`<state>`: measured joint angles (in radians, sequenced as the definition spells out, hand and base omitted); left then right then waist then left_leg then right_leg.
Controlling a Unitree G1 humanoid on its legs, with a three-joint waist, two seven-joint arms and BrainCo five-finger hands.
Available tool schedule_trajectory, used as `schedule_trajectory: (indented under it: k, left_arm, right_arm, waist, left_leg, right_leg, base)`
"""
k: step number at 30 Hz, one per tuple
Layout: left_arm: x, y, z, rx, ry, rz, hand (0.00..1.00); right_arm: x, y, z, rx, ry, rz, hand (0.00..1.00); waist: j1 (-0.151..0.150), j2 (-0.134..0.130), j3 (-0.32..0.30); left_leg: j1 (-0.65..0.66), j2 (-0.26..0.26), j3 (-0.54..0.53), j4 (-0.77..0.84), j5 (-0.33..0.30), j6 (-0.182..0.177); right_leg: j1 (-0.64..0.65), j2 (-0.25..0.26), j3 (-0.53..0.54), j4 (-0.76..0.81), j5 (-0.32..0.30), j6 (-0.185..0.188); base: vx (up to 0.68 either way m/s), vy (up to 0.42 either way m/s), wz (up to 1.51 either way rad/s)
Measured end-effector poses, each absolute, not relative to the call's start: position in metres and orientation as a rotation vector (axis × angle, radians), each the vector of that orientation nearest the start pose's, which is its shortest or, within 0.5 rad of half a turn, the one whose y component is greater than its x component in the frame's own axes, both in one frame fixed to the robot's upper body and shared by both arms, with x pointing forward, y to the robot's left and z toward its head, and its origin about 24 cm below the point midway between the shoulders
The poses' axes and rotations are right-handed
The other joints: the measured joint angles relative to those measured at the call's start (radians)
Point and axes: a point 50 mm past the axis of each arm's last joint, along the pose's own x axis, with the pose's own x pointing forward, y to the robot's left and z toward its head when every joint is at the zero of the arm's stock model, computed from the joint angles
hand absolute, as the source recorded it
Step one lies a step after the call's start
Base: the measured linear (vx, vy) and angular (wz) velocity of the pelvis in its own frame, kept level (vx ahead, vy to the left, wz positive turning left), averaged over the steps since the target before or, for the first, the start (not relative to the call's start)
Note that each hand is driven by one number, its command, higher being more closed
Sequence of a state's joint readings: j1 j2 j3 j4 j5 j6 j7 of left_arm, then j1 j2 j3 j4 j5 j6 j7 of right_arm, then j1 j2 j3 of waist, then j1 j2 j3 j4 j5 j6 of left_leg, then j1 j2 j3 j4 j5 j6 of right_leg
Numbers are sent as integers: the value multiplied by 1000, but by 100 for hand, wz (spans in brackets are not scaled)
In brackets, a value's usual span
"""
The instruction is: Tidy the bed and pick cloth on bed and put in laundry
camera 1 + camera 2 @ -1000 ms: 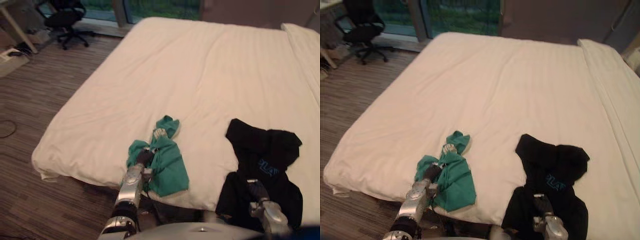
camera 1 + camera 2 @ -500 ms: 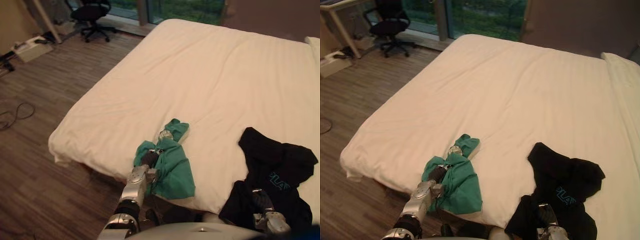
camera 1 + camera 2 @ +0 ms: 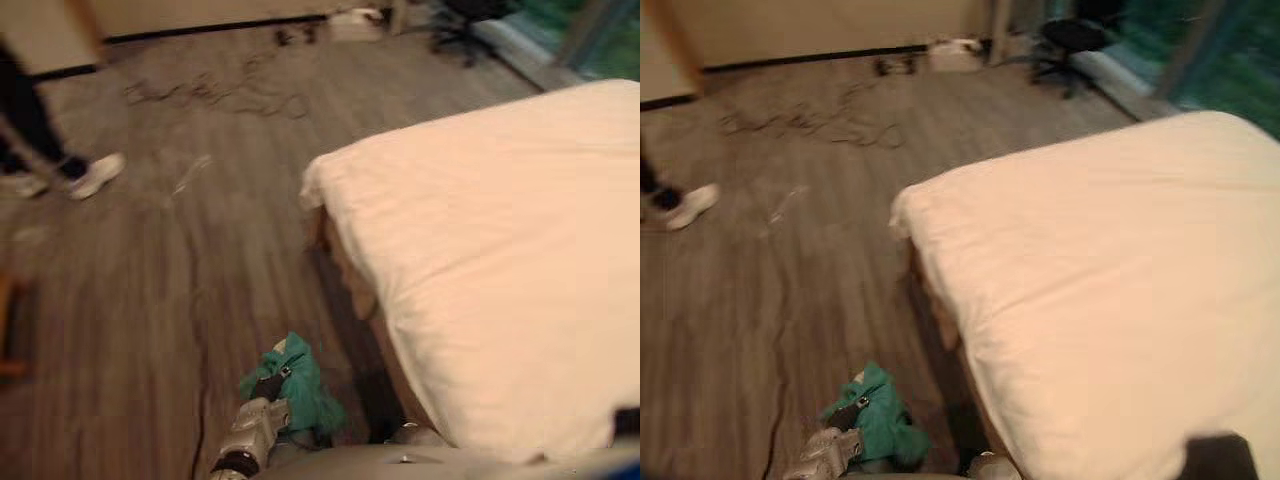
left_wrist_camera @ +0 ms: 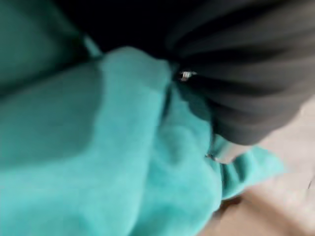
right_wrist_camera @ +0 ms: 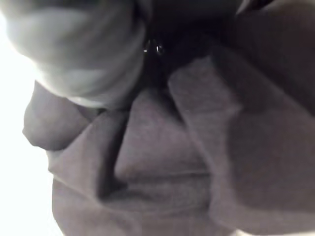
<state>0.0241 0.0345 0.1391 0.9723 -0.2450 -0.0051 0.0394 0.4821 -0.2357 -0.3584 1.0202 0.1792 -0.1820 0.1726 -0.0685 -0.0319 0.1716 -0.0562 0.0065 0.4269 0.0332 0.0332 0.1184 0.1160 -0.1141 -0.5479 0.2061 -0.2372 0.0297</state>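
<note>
Down at the lower left, the left arm reaches forward, low over the wooden floor [image 3: 150,300], its silver forearm pointing away from the robot. The left hand [image 3: 268,388] is closed on the green cloth [image 3: 302,385]. The fabric is bunched up round the hand and spills over on the bed side. That cloth is off the mattress, hanging above the floorboards just beside the near edge of the bed [image 3: 500,250].

From the left wrist, green folds press right up under the hand's dark ribbed cover, with pale floor showing past them.

On the other side, the right hand [image 5: 83,54] shows in its own wrist view as a blurred silver shape right against the black cloth [image 5: 197,162]. Whether it has a grip on that cloth I cannot tell. The dark fabric lies in thick folds against the bright sheet. From the head, a patch of the black cloth shows at the bottom right corner, at the near edge of the bed.

The bed's top is a smooth cream sheet, and one corner juts out towards the open floor. Far across the room a person's white shoe [image 3: 95,175] stands on the floorboards, and an office chair [image 3: 1065,40] sits near the window.
</note>
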Motion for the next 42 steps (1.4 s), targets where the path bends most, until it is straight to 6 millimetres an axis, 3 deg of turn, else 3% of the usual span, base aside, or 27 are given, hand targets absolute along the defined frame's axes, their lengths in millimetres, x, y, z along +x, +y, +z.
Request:
schedule_trajectory:
  k: [2, 4, 5, 6, 7, 8, 9, 10, 13, 14, 15, 16, 18, 20, 22, 23, 26, 27, 31, 34, 37, 39, 42]
  left_arm:
    - [133, 188, -148, -236, 956, 294, 100]
    - [127, 191, -149, -237, 965, 291, 100]
    - [121, 195, -151, -234, 982, 302, 100]
    - [120, 201, -150, -223, 980, 308, 100]
    - [122, 206, -149, -208, 975, 302, 100]
    - [118, 201, -151, -226, 986, 284, 100]
    - [118, 202, -151, -222, 990, 281, 100]
    - [116, 198, -153, -221, 1003, 252, 100]
    - [113, 197, -155, -218, 1025, 241, 100]
    - [110, 199, -156, -204, 1047, 234, 100]
    - [104, 198, -157, -203, 1069, 223, 100]
    - [103, 201, -158, -196, 1077, 223, 100]
    - [98, 208, -158, -176, 1108, 226, 100]
    - [100, 209, -158, -163, 1109, 218, 100]
    - [102, 210, -157, -157, 1104, 214, 100]
    - [102, 206, -158, -165, 1107, 211, 100]
    - [98, 206, -158, -184, 1099, 238, 100]
    - [97, 205, -158, -194, 1083, 234, 100]
    - [97, 205, -158, -196, 1083, 236, 100]
    - [99, 205, -157, -236, 1058, 266, 100]
    - [103, 206, -155, -315, 998, 319, 100]
    - [113, 207, -151, -381, 912, 354, 100]
    - [129, 204, -143, -440, 792, 360, 100]
  right_arm:
    - [-84, -288, -135, 120, 1290, -566, 100]
    - [-99, -293, -132, 118, 1368, -582, 100]
    - [-104, -293, -131, 116, 1386, -584, 100]
    - [-105, -290, -132, 125, 1386, -585, 100]
    - [-106, -287, -133, 136, 1384, -588, 100]
    - [-113, -298, -126, 119, 1389, -629, 100]
    - [-116, -299, -125, 122, 1394, -644, 100]
    - [-123, -303, -121, 112, 1409, -661, 100]
    - [-128, -302, -120, 132, 1408, -695, 100]
    - [-129, -300, -121, 137, 1413, -694, 100]
    - [-130, -297, -122, 150, 1415, -684, 100]
    - [-130, -294, -123, 159, 1415, -679, 100]
    - [-131, -283, -127, 194, 1419, -669, 100]
    - [-133, -278, -128, 220, 1428, -656, 100]
    - [-137, -276, -127, 241, 1428, -633, 100]
    - [-141, -274, -126, 258, 1437, -622, 100]
    - [-145, -270, -126, 288, 1454, -600, 100]
    - [-141, -278, -126, 277, 1477, -614, 100]
    - [-141, -278, -126, 277, 1476, -615, 100]
    - [-132, -283, -126, 267, 1425, -627, 100]
    - [-122, -283, -127, 300, 1332, -681, 100]
    - [-123, -279, -128, 364, 1274, -792, 100]
    - [-129, -279, -126, 418, 1210, -939, 100]
  waist:
    - [10, -1, -1]
    - [26, 8, 1]
    - [20, -5, -5]
    - [20, -39, -14]
    - [34, -38, 0]
    - [34, 11, -3]
    - [28, -8, -7]
    - [23, -9, -8]
    - [17, 1, -4]
    - [16, 1, -5]
    - [12, 4, -4]
    - [7, 3, -5]
    - [-9, 9, -4]
    - [-22, 6, -5]
    - [-21, -17, -3]
    - [-25, -11, 0]
    - [-18, -11, 3]
    - [5, -5, 0]
    - [3, -6, 0]
    - [2, 9, -11]
    - [-23, 19, -12]
    - [-30, 20, -12]
    - [-30, 33, -9]
  left_leg:
    - [24, -61, -111, -72, 22, -21]
    - [40, -89, -133, -101, -10, -43]
    - [41, -98, -71, -78, -90, -110]
    - [26, -90, -7, -13, -156, -117]
    - [-20, -30, 0, 161, -161, 19]
    - [-5, 28, -105, 141, -108, -78]
    - [13, -3, -123, 126, -93, -71]
    - [70, -48, -147, 10, -51, -64]
    - [112, -78, -193, -100, -12, -57]
    - [127, -79, -208, -119, -11, -59]
    - [140, -72, -249, -129, 14, -59]
    - [142, -66, -262, -130, 19, -64]
    - [131, -50, -327, -134, 39, -76]
    - [116, -58, -363, -135, 55, -80]
    - [101, -98, -373, -137, 67, -78]
    - [105, -97, -381, -138, 65, -74]
    - [110, -86, -375, -138, 64, -73]
    - [117, -93, -356, -139, 73, -66]
    - [116, -92, -352, -139, 71, -65]
    - [91, -71, -291, -138, 59, -59]
    - [74, -54, -234, -137, 49, -60]
    - [67, -35, -127, -112, 17, -66]
    - [31, -24, -70, -32, -29, -71]
  right_leg:
    - [8, 12, 46, -2, -8, -1]
    - [29, 5, 42, 1, -18, 16]
    - [52, -12, 47, -50, 6, 25]
    - [63, -42, 29, -76, 29, 19]
    - [67, -74, 13, -31, 25, 32]
    - [76, -55, 12, 17, 3, 53]
    - [88, -78, 23, 22, -19, 53]
    - [99, -105, 16, 33, -11, 66]
    - [57, -150, -4, 177, -6, 74]
    - [21, -176, -7, 289, 9, 58]
    - [-14, -164, 34, 360, 3, 44]
    - [-23, -143, 70, 358, -14, 56]
    - [-40, -34, 200, 251, -56, 56]
    - [-37, 21, 282, 134, -54, 54]
    - [-31, 6, 314, 58, -26, 15]
    - [-22, 4, 297, 62, -28, 8]
    - [-4, 11, 276, 41, -30, 14]
    - [15, 15, 312, -8, 7, 23]
    - [14, 15, 313, -11, 7, 22]
    - [-4, 30, 334, -54, 37, 11]
    - [-5, 40, 337, -101, 82, 10]
    - [-1, 32, 332, -103, 84, 9]
    - [7, 16, 308, -103, 77, 20]
  base:
    - [102, -1, 179]
    - [56, 48, 100]
    - [6, 81, 38]
    - [43, 64, 29]
    - [58, 50, 14]
    - [38, 66, 13]
    - [17, 124, 40]
    - [-2, 114, 56]
    - [-9, 49, 57]
    - [16, 62, 57]
    - [21, 51, 54]
    - [27, 10, 57]
    - [9, -48, 70]
    - [7, -73, 65]
    - [-6, -65, 43]
    - [-8, -73, 29]
    - [-2, -73, 11]
    - [3, -35, 1]
    - [0, 0, -2]
    - [11, -8, -35]
    - [29, -11, -26]
    - [36, 2, 2]
    - [78, 29, 25]
